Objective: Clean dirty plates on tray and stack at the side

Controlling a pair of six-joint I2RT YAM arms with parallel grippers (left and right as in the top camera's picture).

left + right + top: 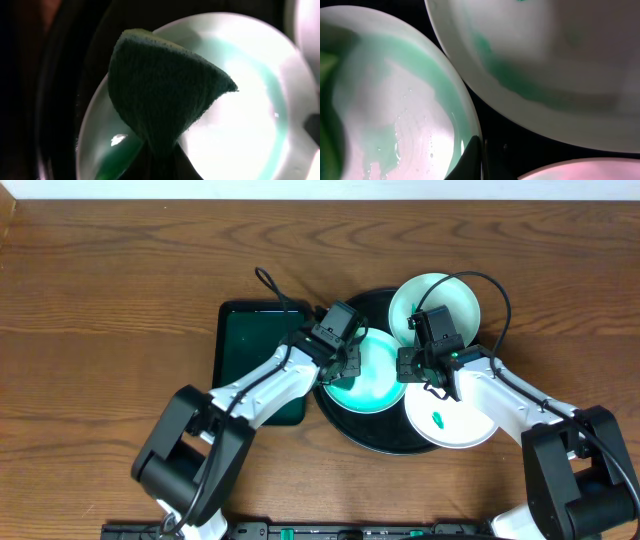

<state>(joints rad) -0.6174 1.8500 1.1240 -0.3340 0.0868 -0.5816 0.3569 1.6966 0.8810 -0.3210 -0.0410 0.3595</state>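
Observation:
Three pale mint plates lie on the round black tray (345, 423). The middle plate (378, 385) is wet and green-tinted. A far plate (452, 292) sits at the tray's back right. A near plate (455, 428) carries a green smear. My left gripper (338, 350) is shut on a dark green sponge (160, 85) held just over the middle plate (250, 115). My right gripper (418, 366) is shut on the middle plate's right rim (395, 100), its finger (476, 161) on the edge. The far plate (545, 50) and the near plate (580, 171) show beside it.
A dark green rectangular tray (250, 350) lies left of the black tray, under my left arm. The black tray floor (505, 135) shows between the plates. Bare wooden table (120, 300) surrounds both trays.

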